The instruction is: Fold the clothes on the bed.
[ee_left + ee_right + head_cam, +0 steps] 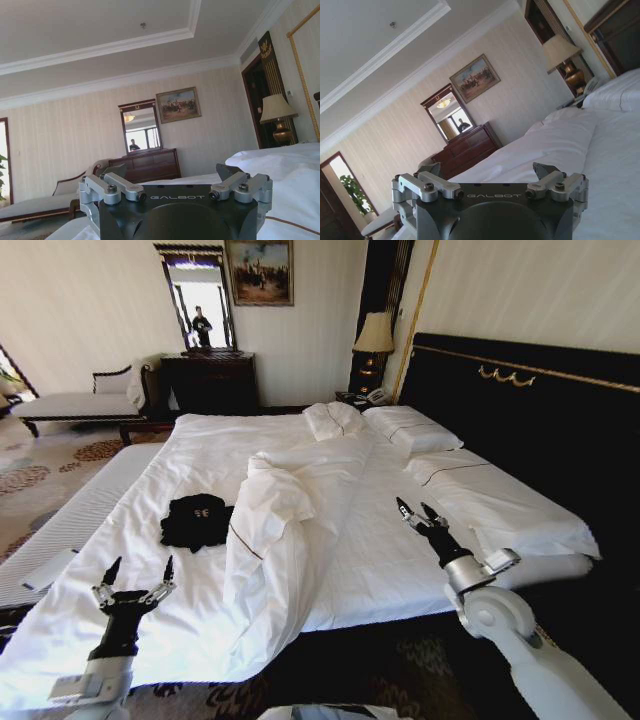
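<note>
One black T-shirt (pixel 197 521) lies bunched ahead of your spread left gripper (pixel 135 577); soft, light, so pinch its hem. Right gripper (pixel 421 512) hovers released.

The room is lit by daylight; the white duvet (pixel 300 490) is rendered bright, nearly glaring. The headboard (pixel 530 410) is left dark. Straight lines are bowed toward the head view's edges.

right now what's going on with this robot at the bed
Nothing is being handled yet. A black T-shirt lies crumpled and unfolded on the bed, beside a bunched white duvet. The left gripper hovers open just short of the shirt. The right gripper is raised over the mattress, open and empty.
</note>
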Available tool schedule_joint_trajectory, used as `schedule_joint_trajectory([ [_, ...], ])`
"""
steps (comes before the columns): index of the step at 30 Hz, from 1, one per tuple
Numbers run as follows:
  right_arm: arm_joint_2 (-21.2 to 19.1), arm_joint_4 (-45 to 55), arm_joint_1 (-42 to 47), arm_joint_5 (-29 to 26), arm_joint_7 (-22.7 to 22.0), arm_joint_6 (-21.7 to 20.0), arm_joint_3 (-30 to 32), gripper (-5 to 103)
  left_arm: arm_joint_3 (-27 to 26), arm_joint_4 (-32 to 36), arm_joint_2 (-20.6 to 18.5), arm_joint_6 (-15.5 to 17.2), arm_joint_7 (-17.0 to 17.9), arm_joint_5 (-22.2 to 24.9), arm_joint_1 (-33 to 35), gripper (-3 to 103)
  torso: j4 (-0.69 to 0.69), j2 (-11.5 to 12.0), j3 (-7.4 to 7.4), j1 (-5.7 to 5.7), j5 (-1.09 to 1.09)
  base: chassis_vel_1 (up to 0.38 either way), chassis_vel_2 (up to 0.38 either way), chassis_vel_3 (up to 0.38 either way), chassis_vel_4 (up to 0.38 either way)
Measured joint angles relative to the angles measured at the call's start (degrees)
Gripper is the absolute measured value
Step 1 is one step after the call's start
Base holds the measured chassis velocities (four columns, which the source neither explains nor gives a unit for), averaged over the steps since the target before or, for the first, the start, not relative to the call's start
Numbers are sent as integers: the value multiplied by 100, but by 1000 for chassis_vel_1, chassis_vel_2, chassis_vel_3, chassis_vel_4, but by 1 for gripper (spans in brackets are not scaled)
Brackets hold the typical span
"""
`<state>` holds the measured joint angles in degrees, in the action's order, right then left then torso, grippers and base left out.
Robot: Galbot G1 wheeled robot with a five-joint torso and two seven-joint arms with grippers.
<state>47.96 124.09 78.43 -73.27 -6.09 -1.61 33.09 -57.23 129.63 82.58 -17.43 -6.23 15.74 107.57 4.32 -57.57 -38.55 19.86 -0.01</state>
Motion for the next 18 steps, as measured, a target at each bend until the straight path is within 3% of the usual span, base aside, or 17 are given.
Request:
schedule_joint_trajectory([
  [6, -43, 138, -555, -1109, -566, -341, -459, 100, -117, 7, -3, 29, 0, -13, 23, 100, 0, 0, 0, 0, 0, 0, 0, 0, 0],
  [13, -26, -66, -1335, -1762, -1020, -635, -952, 100, -261, 20, -16, 73, -1, -24, 66, 100, 0, 0, -1, 0, 0, 0, 0, 0, 0],
  [16, 50, -293, -2005, -2406, -1703, -1017, -1414, 100, -405, 46, -22, 79, -1, 3, 131, 100, 0, 0, -1, 0, 0, 0, 0, 0, 0],
  [18, 81, -344, -2157, -2532, -1877, -1118, -1544, 100, -444, 49, -21, 79, -1, 14, 144, 100, -1, 0, -1, 0, 1, 0, 0, 0, 0],
])
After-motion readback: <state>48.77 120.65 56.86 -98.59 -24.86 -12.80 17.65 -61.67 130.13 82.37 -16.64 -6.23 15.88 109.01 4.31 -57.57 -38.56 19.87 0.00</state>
